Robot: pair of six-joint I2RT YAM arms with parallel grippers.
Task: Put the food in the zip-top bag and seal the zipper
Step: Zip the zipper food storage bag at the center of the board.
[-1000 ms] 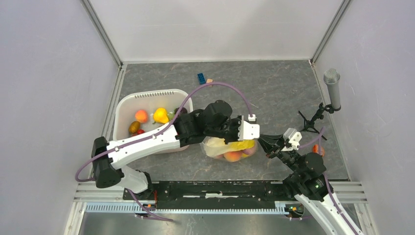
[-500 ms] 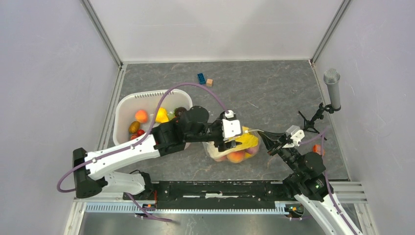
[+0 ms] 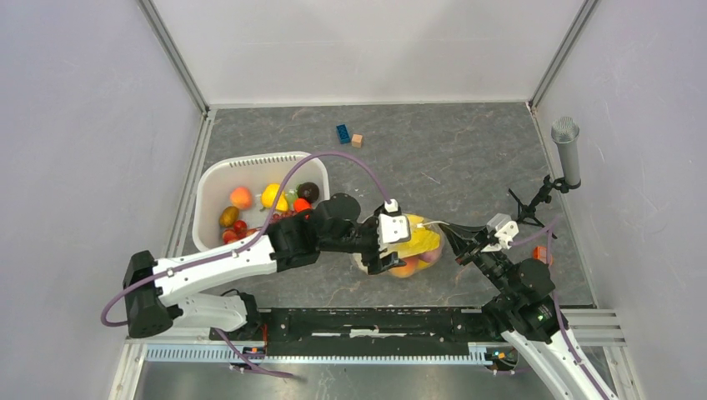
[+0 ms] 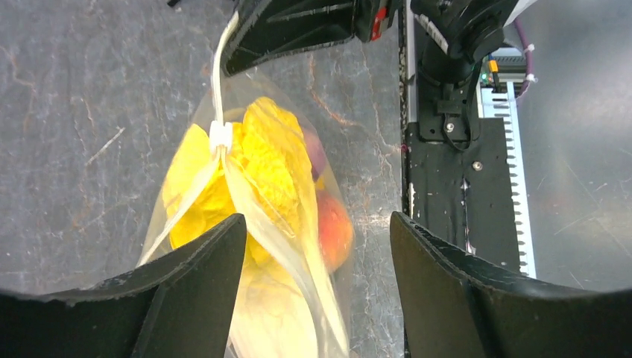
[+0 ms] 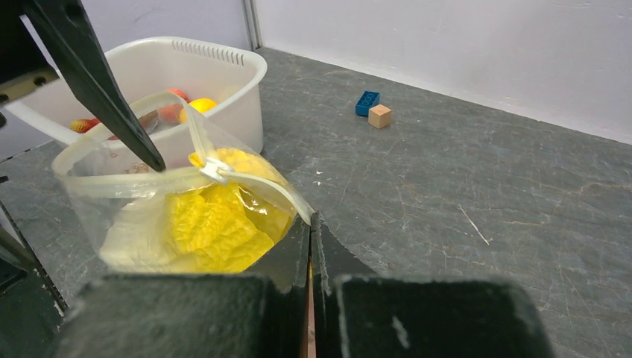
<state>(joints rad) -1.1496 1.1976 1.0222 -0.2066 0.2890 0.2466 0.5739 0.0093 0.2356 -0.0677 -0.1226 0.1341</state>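
The left tool (image 4: 317, 220) hangs over the zip-top bag (image 3: 414, 250) with its 2 fingers spread apart, 1 on each side of the bag, gripping nothing. The right tool (image 5: 313, 224) is pinched together on the bag's mouth edge. The bag sits near the desk's (image 3: 467, 150) front edge, about mid-width, just right of the white basket (image 3: 250, 160). Inside it show a crinkled yellow piece (image 4: 276, 156) and a peach (image 4: 334, 227). The zipper (image 5: 134, 181) is only partly sealed. More food (image 3: 241, 197) lies in the basket.
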